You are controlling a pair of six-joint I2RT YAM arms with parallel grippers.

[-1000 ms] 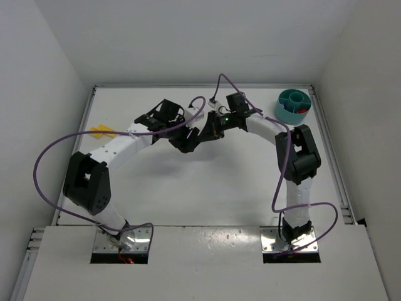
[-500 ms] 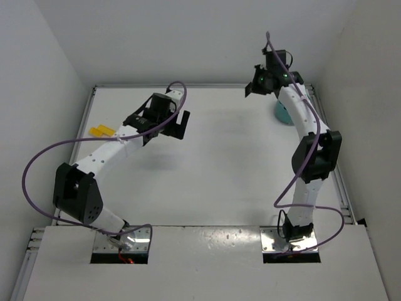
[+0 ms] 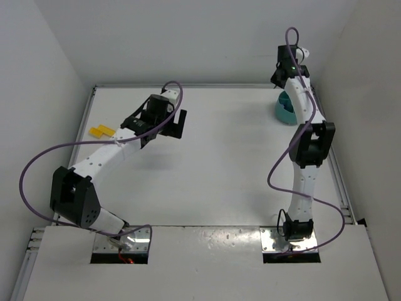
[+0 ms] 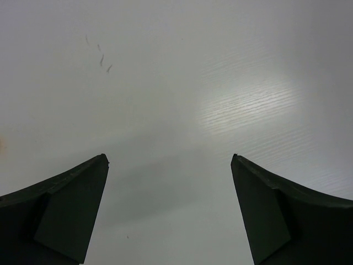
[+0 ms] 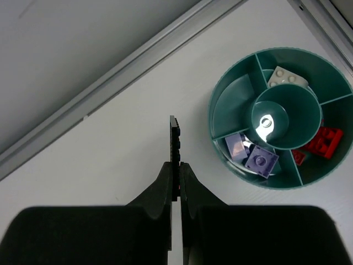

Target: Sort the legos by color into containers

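Overhead, the round teal plastic divided tub sits far right beneath the raised right arm; flat yellow plastic bricks lie unsorted far left, near the left gripper. From the left wrist, its jaws stand wide over the white table, holding nothing. From the right wrist, the right gripper clenches a thin black plastic brick beside the tub; delivery seems in hand, needing a shift over an empty compartment, then release.
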